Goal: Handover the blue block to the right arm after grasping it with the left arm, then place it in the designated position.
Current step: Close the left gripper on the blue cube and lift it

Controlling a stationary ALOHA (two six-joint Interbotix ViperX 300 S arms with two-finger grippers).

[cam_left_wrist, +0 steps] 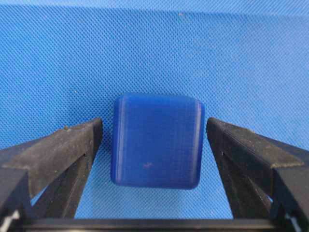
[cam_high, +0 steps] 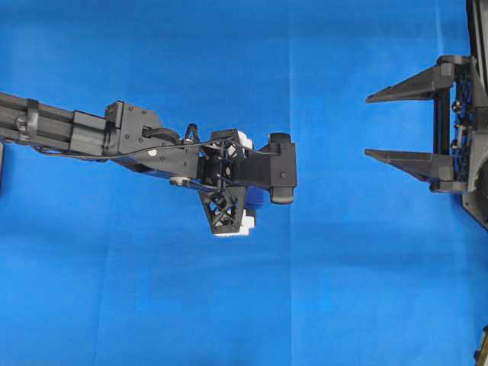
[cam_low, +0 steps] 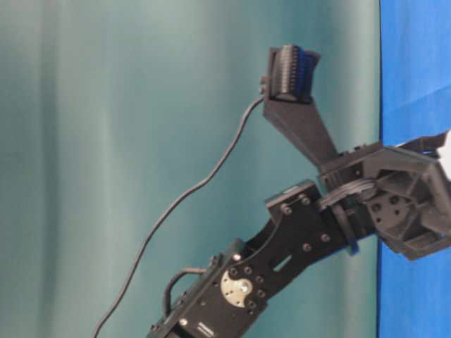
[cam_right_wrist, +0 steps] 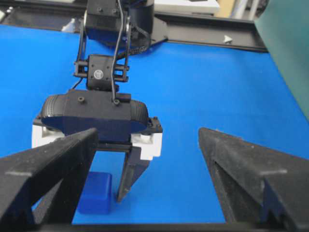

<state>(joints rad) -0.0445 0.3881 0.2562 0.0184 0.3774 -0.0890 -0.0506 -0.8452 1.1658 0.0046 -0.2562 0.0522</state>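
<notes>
Bright blue cloth (cam_high: 152,290) under both arms, blue block (cam_left_wrist: 157,140) between the left fingers.
Left gripper (cam_left_wrist: 154,145) points down, jaws spread wide, a gap on each side of the block, nothing gripped. Right gripper (cam_high: 377,126), at 3 o'clock overhead, gapes wide too, well apart and empty-handed.

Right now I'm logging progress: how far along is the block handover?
Early. Done: the left gripper straddles the blue block, which sits on the blue cloth. In hand: nothing; gaps show at both fingers. Left: grasp, lift, pass to the open right gripper, then place.
</notes>
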